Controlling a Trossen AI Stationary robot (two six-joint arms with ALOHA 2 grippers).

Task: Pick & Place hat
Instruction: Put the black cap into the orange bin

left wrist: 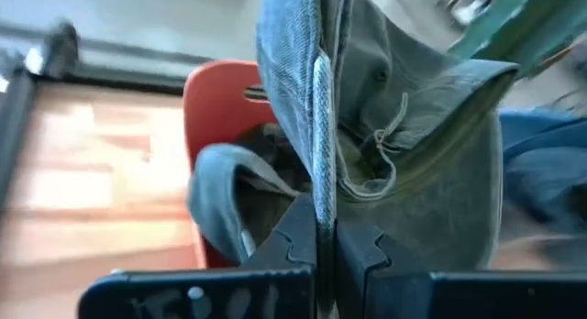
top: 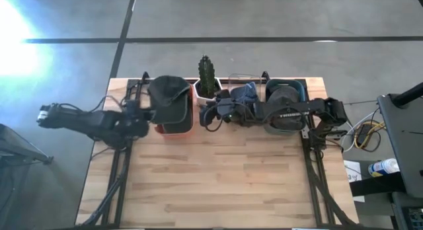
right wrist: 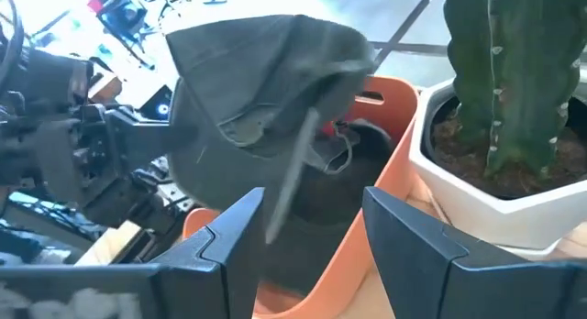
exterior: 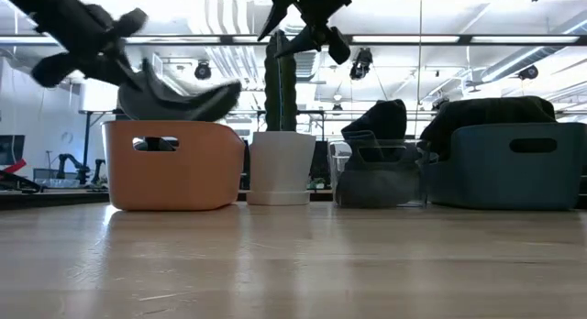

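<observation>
My left gripper (left wrist: 317,241) is shut on a dark grey-green hat (top: 168,91), which is over the orange bin (top: 177,119) at the table's far left. In the low view the hat (exterior: 176,99) sits just above the bin's rim (exterior: 174,125). More dark cloth lies inside the bin (left wrist: 266,145). My right gripper (right wrist: 307,236) is open and touches nothing. It hangs in the air beside the cactus pot (top: 207,91), on the bin's right side, with its fingers pointing toward the hat (right wrist: 257,90). My left gripper pinches an edge of the hat (left wrist: 321,163) between its two fingers. The cloth stands as a thin fold running straight out from the fingertips. The fingers slant down from the table's left. The hat's crown (left wrist: 413,136) spreads beyond them over the bin's opening.
A tall cactus (top: 206,73) in a white pot (exterior: 280,168) stands right of the orange bin. Farther right are a clear container holding a blue hat (top: 245,94) and a teal bin (top: 285,91) with dark hats. The near half of the wooden table (top: 218,184) is bare.
</observation>
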